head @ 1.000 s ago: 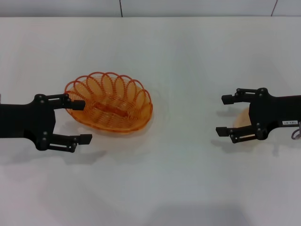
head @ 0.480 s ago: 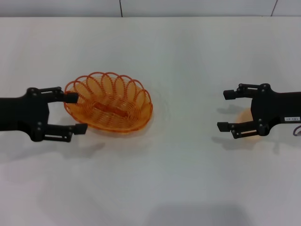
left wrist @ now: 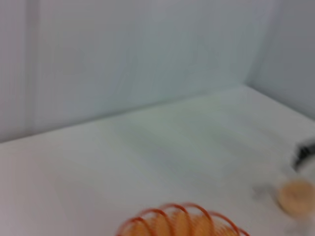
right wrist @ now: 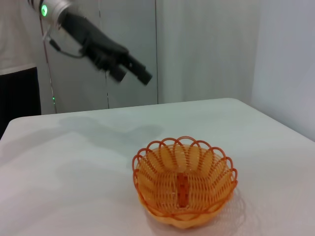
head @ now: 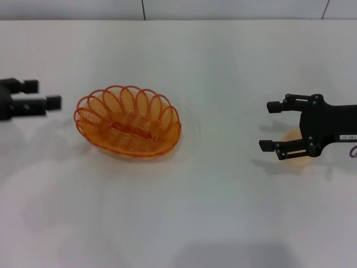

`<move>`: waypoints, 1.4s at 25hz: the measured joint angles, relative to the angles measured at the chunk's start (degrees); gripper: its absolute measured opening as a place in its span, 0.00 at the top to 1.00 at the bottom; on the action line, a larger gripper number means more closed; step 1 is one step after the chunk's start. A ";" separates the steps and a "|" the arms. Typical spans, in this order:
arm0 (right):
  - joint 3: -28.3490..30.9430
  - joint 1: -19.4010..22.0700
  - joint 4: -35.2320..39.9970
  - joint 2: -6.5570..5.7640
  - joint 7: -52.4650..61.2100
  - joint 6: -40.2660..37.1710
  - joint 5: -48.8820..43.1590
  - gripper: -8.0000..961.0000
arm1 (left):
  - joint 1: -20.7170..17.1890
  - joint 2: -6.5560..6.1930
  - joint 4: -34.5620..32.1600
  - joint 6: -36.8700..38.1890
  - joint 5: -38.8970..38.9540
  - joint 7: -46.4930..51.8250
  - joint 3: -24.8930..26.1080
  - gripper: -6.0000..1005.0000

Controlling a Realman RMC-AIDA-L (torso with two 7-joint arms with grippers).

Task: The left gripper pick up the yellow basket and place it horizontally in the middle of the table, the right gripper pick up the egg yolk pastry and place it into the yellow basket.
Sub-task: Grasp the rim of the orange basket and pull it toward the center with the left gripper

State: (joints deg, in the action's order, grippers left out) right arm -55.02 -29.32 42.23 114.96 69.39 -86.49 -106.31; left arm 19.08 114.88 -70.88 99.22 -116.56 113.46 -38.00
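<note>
one white label [head: 347, 136] on right hand [head: 270, 125]; writing unreadable

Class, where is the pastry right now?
In the head view, the pastry lies on the table's right side, below the open right gripper, far from the basket.

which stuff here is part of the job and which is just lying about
Part of the job:
- yellow basket, empty
- pastry, under the right tool, which is open
- left tool, off to the basket's left
- table

Just lying about:
- nothing loose that I can see
</note>
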 joint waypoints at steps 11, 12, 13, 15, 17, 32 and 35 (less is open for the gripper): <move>-0.31 -0.24 0.14 0.17 -0.54 -0.17 0.01 0.09 | 9.39 -4.06 2.69 -3.73 -17.65 22.72 1.39 0.32; -0.35 -0.27 0.14 0.20 -0.66 -0.23 0.01 0.09 | 10.44 -4.10 3.51 -3.93 -19.46 23.25 1.41 0.31; -0.36 -0.28 0.14 0.21 -0.71 -0.29 0.03 0.09 | 11.80 -4.16 4.59 -4.42 -21.67 23.92 1.47 0.30; -0.41 -0.31 0.14 0.24 -0.74 -0.41 0.05 0.09 | 14.25 -4.19 7.04 -5.83 -25.26 25.20 1.49 0.29; -0.45 -0.32 0.14 0.24 -0.75 -0.45 0.06 0.09 | 16.04 -4.20 9.35 -7.08 -27.72 26.18 1.37 0.27; -0.68 -0.56 0.13 0.36 -1.45 -0.53 1.28 0.09 | 23.77 -2.30 24.58 -16.29 -35.34 27.75 -0.03 0.14; -0.87 -0.47 0.10 0.35 -1.46 -0.54 1.37 0.09 | 24.32 -1.78 26.06 -18.08 -35.43 27.81 -1.20 0.15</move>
State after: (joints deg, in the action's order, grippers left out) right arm -55.88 -29.79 42.33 115.31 67.94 -87.02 -104.94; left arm 43.40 113.11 -44.82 81.13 -151.99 141.27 -39.20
